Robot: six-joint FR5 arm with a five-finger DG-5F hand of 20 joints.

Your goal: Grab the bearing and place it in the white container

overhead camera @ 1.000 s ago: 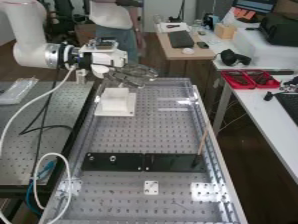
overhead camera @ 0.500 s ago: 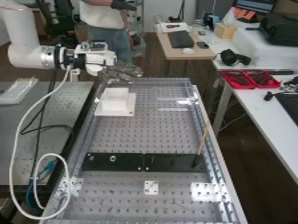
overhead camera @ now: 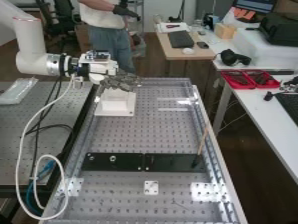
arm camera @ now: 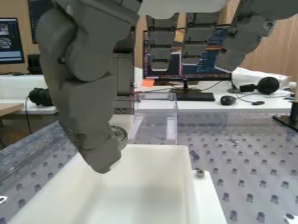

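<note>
"How many large things are there?"

"Two perforated desks (overhead camera: 136, 137), side by side, and one white arm (overhead camera: 31, 45). The arm has shifted since the first high frame: its wrist has come lower in that view."

"And on the nearer-to-centre desk?"

"Two black plates (overhead camera: 113, 162), end to end, and one white container (overhead camera: 117, 105), which has kept its place."

"What of the hand (overhead camera: 118, 81)?"

"Just one. It reached out past the container's far right side; now it has drawn back and lies over the container's far part. Its thumb (arm camera: 83, 110) and a finger pinch something in the wrist view."

"Anything smaller?"

"One thin rod (overhead camera: 202, 142) leaning at the desk's right side, one small square plate (overhead camera: 151, 188), and one bearing (arm camera: 120, 134), partly covered by the thumb. That bearing is what the hand has pinched, above the container's edge."

"So what does the shift mean?"

"Probably that the carry is nearly done. The bearing likely needs to come a little further in over the opening and down before release; let go at the rim, it could drop outside."
</note>
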